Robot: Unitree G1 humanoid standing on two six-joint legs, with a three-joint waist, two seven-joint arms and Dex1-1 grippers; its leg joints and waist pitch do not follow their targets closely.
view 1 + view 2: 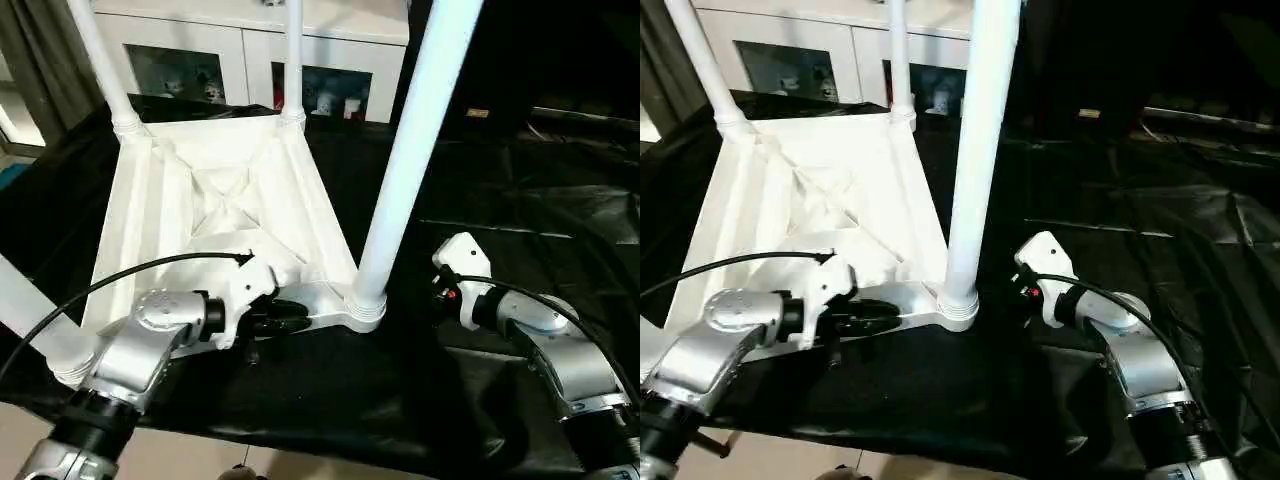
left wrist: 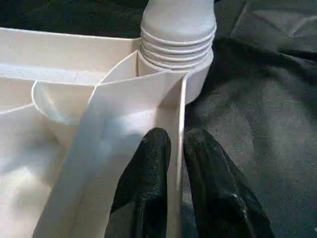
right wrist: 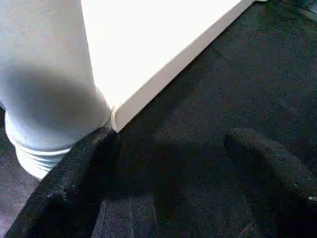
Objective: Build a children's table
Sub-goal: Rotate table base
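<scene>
Bench (image 1: 520, 400): draped in black cloth, it carried the whole job, with a white glass-door cabinet (image 1: 250, 70) behind it.
Tabletop (image 1: 225, 215): the white plastic square lay upside down on the bench, ribbed underside up, toward the robot's left of centre.
Legs: four white tubular legs stood in the round corner sockets. The near-right leg (image 1: 415, 150) rose steeply beside the right arm; the near-left leg (image 1: 30, 320) leaned out past the left forearm; the two far legs (image 1: 100, 60) stood by the cabinet.
Near-right socket (image 2: 178, 64): the ridged foot of the leg sat in it; how fully it was seated could not be told.
Left end effector (image 1: 285, 318): its black fingers (image 2: 146, 178) were pinched on the thin upright rim of the tabletop (image 2: 179, 134), one either side, close to the near-right socket.
Right end effector (image 1: 1025, 290): spread wide and holding nothing. In the right wrist view one finger (image 3: 79, 163) was just beside the base of the near-right leg, the other well apart over the cloth.
Step in hand: judged to be the last leg, with the left arm steadying the tabletop.
Next move: probably the right end effector needs to close round that leg low down and press or twist it home while the left grip holds the rim from shifting.
Risk: the thin rim could flex or slip out of the pinch.
</scene>
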